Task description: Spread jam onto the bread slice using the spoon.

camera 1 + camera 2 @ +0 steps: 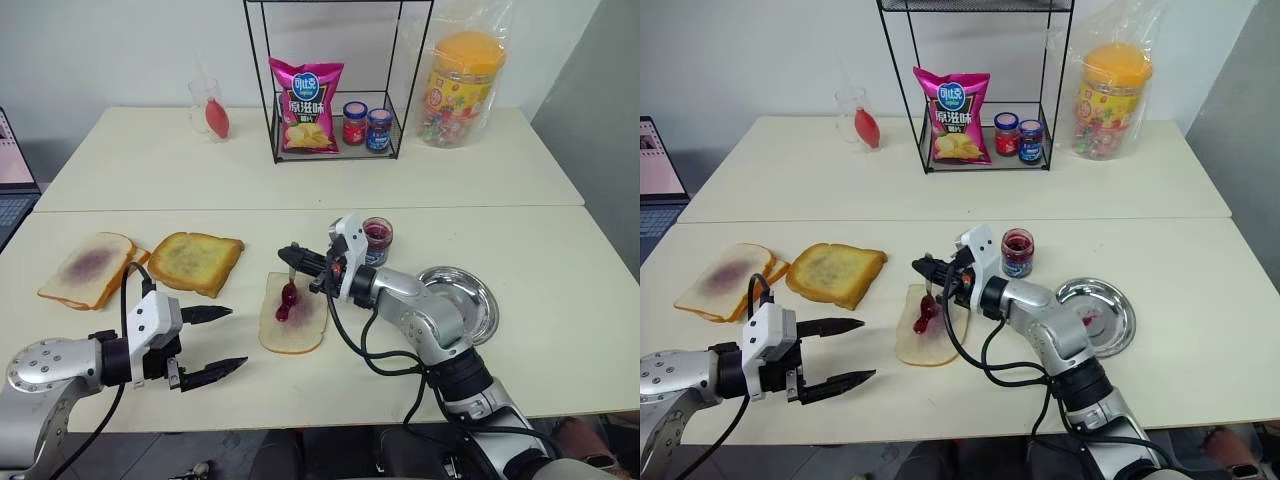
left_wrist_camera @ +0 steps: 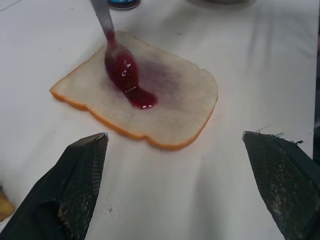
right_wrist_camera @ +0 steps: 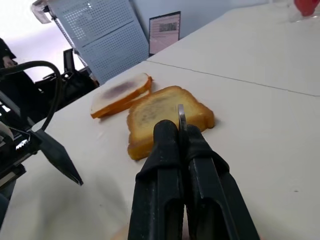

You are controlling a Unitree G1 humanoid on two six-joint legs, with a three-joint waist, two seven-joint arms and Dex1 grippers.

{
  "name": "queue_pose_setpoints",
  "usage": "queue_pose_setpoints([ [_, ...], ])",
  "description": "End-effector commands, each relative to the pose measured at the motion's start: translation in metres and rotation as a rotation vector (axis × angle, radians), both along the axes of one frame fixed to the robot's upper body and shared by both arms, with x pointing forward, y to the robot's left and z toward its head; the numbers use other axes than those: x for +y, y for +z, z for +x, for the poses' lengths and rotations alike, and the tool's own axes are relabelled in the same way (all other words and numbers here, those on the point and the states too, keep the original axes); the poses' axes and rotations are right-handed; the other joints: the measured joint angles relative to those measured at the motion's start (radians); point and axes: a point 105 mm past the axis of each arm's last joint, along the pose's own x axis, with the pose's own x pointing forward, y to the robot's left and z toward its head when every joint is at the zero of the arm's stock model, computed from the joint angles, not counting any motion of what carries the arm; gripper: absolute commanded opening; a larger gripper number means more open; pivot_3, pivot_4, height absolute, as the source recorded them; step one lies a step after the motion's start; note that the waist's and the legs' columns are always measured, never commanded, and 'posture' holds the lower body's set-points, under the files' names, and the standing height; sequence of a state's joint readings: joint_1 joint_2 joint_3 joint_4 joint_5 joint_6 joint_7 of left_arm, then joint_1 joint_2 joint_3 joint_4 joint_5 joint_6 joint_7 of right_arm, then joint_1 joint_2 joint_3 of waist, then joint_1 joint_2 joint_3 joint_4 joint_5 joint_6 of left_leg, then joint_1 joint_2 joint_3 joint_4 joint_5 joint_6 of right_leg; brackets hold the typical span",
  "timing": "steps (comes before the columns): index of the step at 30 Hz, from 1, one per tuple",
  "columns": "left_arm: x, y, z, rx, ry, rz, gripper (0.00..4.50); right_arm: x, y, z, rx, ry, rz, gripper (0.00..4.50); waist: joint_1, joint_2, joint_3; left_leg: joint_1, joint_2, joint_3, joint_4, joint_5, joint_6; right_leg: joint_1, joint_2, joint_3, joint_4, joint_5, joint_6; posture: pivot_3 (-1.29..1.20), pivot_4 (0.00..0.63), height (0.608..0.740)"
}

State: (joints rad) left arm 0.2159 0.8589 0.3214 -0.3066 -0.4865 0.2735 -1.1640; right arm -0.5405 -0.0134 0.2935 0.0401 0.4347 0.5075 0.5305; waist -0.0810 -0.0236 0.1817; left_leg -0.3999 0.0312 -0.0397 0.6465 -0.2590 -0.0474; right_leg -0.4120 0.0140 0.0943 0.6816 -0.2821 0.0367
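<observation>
The bread slice [image 1: 300,325] lies flat on the table in front of me, pale with a thin tan crust [image 2: 175,110]. A glossy dark red blob of jam [image 2: 142,97] sits on it beside a faint purplish smear. The spoon [image 1: 289,285] stands steeply with its jam-coated bowl [image 2: 120,65] resting on the slice. My right gripper [image 1: 293,256] is shut on the spoon's handle [image 3: 181,114] above the slice's far end. My left gripper [image 1: 238,337] hangs open with nothing between its fingers, just left of the slice, pointing at it. The jam jar [image 1: 378,240] stands open behind my right wrist.
A toasted slice [image 1: 197,262] and another white slice with a purple smear [image 1: 88,268] lie at the left. A metal plate [image 1: 470,300] sits right of my right arm. A wire rack [image 1: 335,120] with a chips bag and two small jars, a candy tub [image 1: 462,85] and a glass [image 1: 210,112] stand at the back.
</observation>
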Motion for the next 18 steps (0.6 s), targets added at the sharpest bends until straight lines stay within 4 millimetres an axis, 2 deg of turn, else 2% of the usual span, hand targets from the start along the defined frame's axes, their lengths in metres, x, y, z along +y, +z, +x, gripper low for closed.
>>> queue_pose_setpoints([
  [1, 0.007, 0.011, 0.006, -0.061, 0.042, -0.001, 4.50, -0.002, 0.026, 0.000, -0.064, -0.008, 0.044, 0.07, -0.001, 0.000, 0.000, 0.000, 0.000, 0.000, 0.000, 0.000, 0.000, 0.000, 0.000, 0.000, 0.000, 0.000, 0.000, 0.00, 0.150, 0.740],
  [11, 0.005, 0.009, 0.007, -0.071, 0.030, 0.000, 4.50, -0.014, 0.043, 0.001, 0.012, -0.023, 0.106, 0.07, -0.002, 0.000, 0.000, 0.000, 0.000, 0.000, -0.001, 0.000, 0.000, 0.000, 0.000, 0.000, 0.000, 0.000, 0.000, 0.00, 0.150, 0.740],
  [15, 0.002, 0.010, 0.008, -0.073, 0.015, -0.003, 4.50, -0.012, 0.038, -0.002, 0.281, 0.028, 0.228, 0.07, -0.002, 0.000, 0.000, 0.000, 0.000, 0.000, -0.001, 0.000, 0.000, 0.000, 0.000, 0.000, 0.000, 0.000, 0.000, 0.00, 0.150, 0.740],
  [18, 0.001, 0.010, 0.008, -0.074, 0.012, -0.002, 4.50, -0.009, 0.029, -0.006, 0.384, 0.055, 0.232, 0.07, -0.003, 0.000, 0.000, 0.000, 0.000, -0.001, -0.001, 0.000, 0.000, 0.000, 0.000, -0.001, 0.000, 0.000, 0.000, 0.00, 0.150, 0.740],
])
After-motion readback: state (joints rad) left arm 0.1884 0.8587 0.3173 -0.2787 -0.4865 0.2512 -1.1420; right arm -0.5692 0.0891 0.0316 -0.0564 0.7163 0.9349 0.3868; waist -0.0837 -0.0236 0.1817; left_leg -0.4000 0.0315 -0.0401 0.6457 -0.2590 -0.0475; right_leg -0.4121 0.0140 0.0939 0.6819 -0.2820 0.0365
